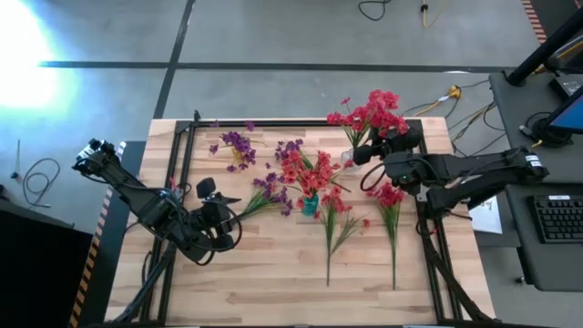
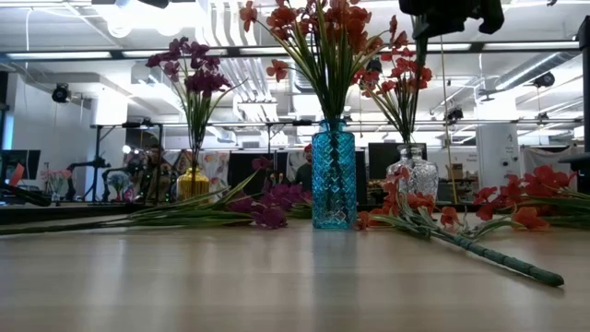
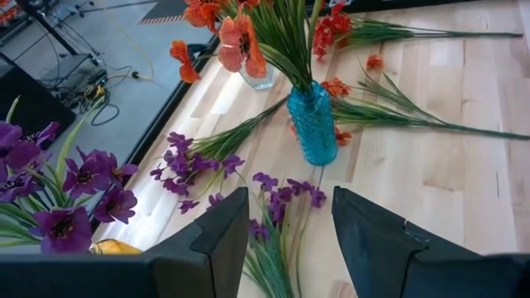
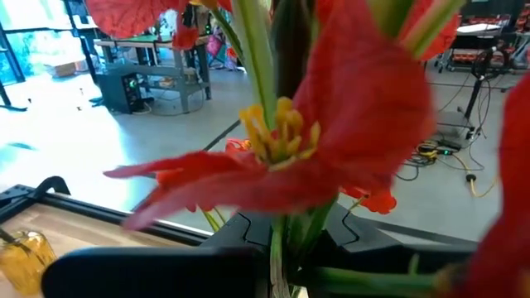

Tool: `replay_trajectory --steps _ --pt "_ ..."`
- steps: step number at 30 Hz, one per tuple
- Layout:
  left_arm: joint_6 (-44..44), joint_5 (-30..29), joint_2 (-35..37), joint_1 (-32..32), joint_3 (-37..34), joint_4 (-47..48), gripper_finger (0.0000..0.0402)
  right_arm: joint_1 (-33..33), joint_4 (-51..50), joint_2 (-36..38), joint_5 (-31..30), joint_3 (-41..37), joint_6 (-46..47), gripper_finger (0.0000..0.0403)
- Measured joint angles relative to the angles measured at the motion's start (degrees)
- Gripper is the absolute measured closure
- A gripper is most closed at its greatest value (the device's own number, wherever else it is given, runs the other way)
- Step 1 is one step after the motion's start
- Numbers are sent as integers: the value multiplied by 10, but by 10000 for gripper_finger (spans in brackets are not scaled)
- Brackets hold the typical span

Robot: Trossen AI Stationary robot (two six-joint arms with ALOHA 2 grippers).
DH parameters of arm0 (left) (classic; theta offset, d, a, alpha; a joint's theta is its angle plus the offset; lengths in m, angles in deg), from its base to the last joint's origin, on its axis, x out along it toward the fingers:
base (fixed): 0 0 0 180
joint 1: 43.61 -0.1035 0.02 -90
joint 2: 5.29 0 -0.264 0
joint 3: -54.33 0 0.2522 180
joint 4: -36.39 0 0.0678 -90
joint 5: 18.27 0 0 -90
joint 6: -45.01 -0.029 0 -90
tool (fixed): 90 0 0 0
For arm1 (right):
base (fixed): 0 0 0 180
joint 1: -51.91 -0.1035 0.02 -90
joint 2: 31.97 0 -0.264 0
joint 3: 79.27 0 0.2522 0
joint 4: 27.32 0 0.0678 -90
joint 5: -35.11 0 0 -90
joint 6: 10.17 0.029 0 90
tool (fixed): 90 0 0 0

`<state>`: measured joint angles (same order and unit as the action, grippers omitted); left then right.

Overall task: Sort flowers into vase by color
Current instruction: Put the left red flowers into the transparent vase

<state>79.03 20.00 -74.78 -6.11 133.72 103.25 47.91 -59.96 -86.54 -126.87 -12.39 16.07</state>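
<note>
My right gripper (image 1: 372,153) is shut on a red flower sprig (image 1: 373,113) over the clear vase (image 2: 415,175) at the table's far right. A blue vase (image 1: 310,202) in the middle holds red flowers. A yellow vase (image 1: 235,157) at the far left holds purple flowers. Purple sprigs (image 1: 270,195) lie flat on the table left of the blue vase. My left gripper (image 1: 219,214) is open and empty just left of them; in its wrist view (image 3: 286,240) the sprigs' stems (image 3: 277,248) lie below the gap between its fingers. My right gripper pinches the red sprig's green stems (image 4: 280,240) between its two fingers, just below the blossoms (image 4: 331,124). The fingers come level from the table's right side and lie across the stems. The sprig stands roughly upright, its stems running down toward the clear vase (image 2: 412,129).
Two red sprigs (image 1: 332,228) (image 1: 392,214) lie flat on the wood, right of the blue vase and toward the near edge. Black frame rails (image 1: 182,164) run along the table's left and right sides. Bare wood (image 1: 273,273) lies toward the near edge.
</note>
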Motion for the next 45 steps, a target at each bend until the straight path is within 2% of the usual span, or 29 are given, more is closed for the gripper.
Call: replay_trajectory --steps 22,31,45 --pt "2 18 0 0 0 24 242 0 -11 -52 0 -1 12 374" --pt "38 18 0 0 0 50 242 0 -11 -50 0 -1 29 371" --pt "43 18 0 0 0 49 242 0 -19 -52 4 -1 39 278"
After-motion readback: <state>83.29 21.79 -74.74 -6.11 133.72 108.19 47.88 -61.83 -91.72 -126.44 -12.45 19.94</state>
